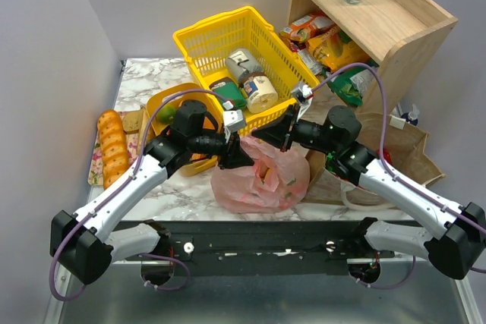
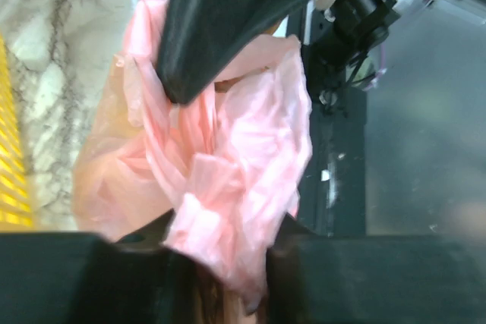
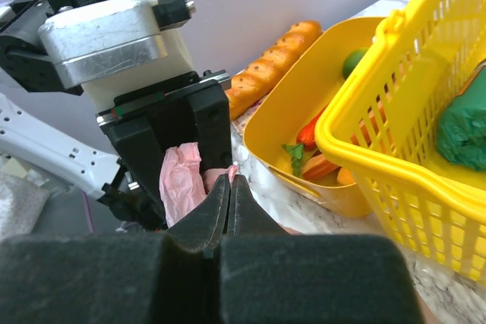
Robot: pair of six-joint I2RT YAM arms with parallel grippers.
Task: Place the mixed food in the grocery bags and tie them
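The pink bag (image 1: 262,180) sits slumped at the near edge of the tabletop (image 1: 148,73), hemmed in. The yellow basket (image 1: 199,39) is just behind it, the yellow tub (image 1: 154,105) to its left and the brown paper bag (image 1: 406,149) to its right. Bare marble lies along the front and at the back left, beyond the bread loaf (image 1: 112,148).

Both arms meet above the bag. From overhead, the left pincer (image 1: 241,157) and right pincer (image 1: 285,140) are visibly close.

The left wrist view shows the left jaws slightly parted, grasping a wad of pink film that fills their gap. The right wrist view shows the right fingers clenched on a sliver of film. It best shows toy vegetables (image 3: 307,146) lying in the tub.
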